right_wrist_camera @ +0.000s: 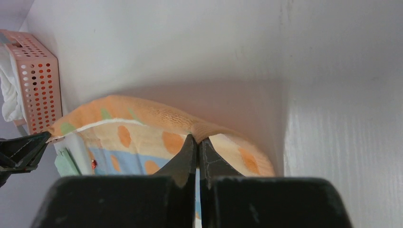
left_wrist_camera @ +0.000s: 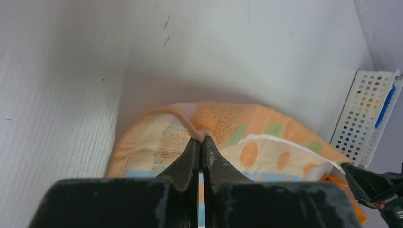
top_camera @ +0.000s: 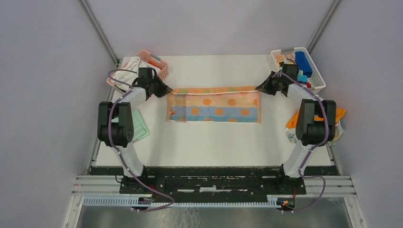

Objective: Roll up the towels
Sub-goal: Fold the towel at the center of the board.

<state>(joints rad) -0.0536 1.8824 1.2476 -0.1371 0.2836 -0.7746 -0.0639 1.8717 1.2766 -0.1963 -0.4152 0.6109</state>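
The peach patterned towel point(top_camera: 214, 107) is spread at mid-table. Its far corners are pinched, one by the left gripper point(top_camera: 167, 90) and one by the right gripper point(top_camera: 260, 88), both clamped tight on the cloth. The mint green towel point(top_camera: 139, 124) is half hidden behind the left arm, and the orange towel point(top_camera: 340, 114) is mostly covered by the right arm.

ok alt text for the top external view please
Seen from above, the left end effector and right end effector each pinch a far corner of a peach dotted towel spread on a white table. A pink basket and a white basket sit at the far corners.
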